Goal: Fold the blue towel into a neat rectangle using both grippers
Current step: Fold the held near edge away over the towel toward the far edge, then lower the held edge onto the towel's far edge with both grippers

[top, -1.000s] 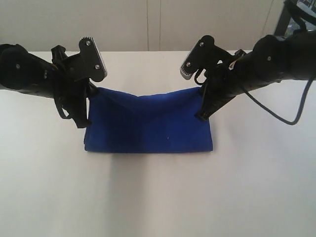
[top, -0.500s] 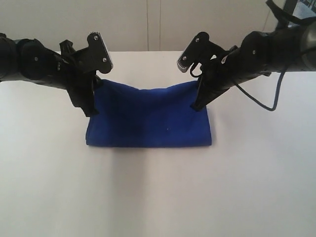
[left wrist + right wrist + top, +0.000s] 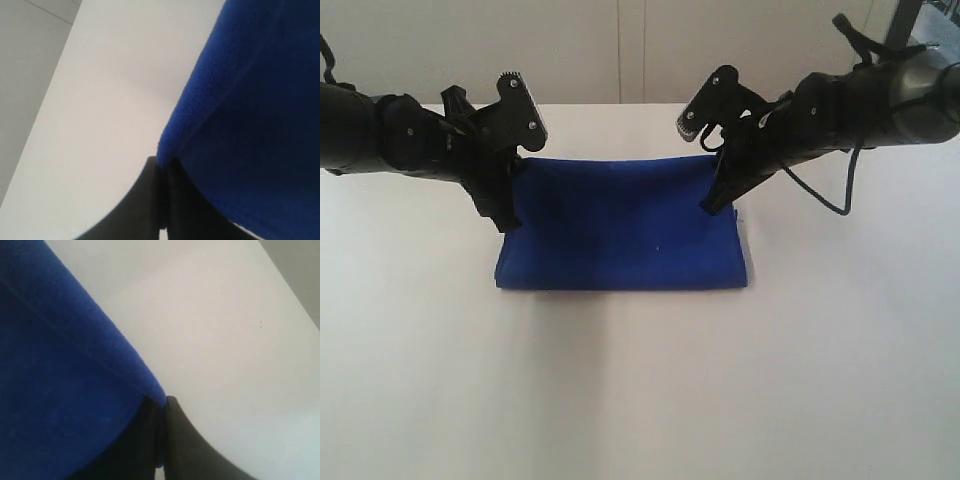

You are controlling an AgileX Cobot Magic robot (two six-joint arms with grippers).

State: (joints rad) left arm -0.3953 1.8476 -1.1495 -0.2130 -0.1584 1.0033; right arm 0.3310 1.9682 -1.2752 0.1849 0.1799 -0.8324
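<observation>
**A:** Two sets of fingers, both clamped?

**B:** Yep. The left fingers are pinched nearly shut w/ a small gap btw them. The wrist cam shows a blue corner caught right at the tips. The right fingers are shut, squeezed on the other far corner.

**A:** So each has the towel?

**B:** Each grips it, one corner apiece, on the far edge as the outside cam sees it. That edge runs straight and taut from one grip to the other.

**A:** Where's the rest of it?

**B:** It spreads toward the cam and ends in a near edge lying on the white surface, approx. mid-surface. It reads as a wide blue rectangle, a bit narrower at the held edge. The far edge looks raised, but I can't tell how far off the surface.

**A:** Any layers visible?

**B:** The right wrist cam shows a seam line along the cloth near the grip, so more than one layer there. I can't count them.

**A:** And the arms?

**B:** The left arm comes in from the left side and the right arm from the right. Both are black and angled down to their corners. A black cable loops below the right one. A pale wall is behind.
</observation>
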